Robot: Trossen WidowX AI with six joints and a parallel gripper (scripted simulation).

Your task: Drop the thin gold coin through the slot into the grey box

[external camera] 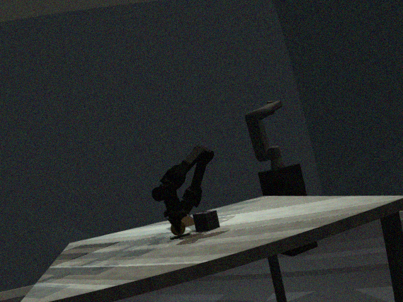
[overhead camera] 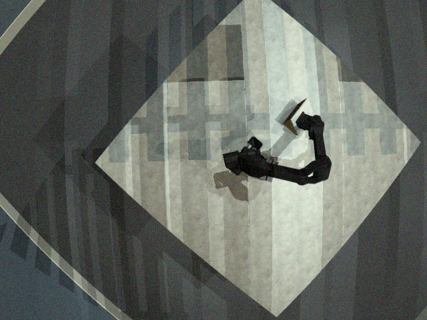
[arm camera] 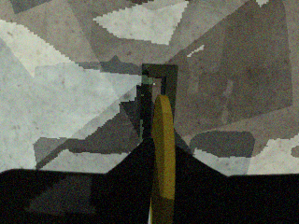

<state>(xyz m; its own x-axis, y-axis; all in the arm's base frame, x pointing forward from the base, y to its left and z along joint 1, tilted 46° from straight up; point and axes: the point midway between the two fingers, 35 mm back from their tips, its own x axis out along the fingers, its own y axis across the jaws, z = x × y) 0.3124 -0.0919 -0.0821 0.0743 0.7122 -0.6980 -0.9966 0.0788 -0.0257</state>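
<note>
The gold coin (external camera: 177,229) (arm camera: 163,163) stands on edge between my gripper's fingertips. My gripper (external camera: 177,224) (arm camera: 154,146) points down and is shut on the coin's faces; in the wrist view the coin's far edge reaches out past the fingers. The dark-green holder (external camera: 175,237) (arm camera: 171,77) lies directly under the coin. I cannot tell whether the coin's lower edge is still inside it. The box (external camera: 202,222) looks nearly black and sits close to the right of the coin in the exterior view. Its slot is not visible. In the top view my arm hides the coin and holder.
A brown-edged, pale slanted piece (overhead camera: 290,127) stands beside my arm's base; a tan piece (external camera: 188,221) shows behind the coin and box. Another arm (external camera: 257,136) stands on a dark pedestal (external camera: 283,180) beyond the table (external camera: 309,234). Patchy shadows cross the tabletop.
</note>
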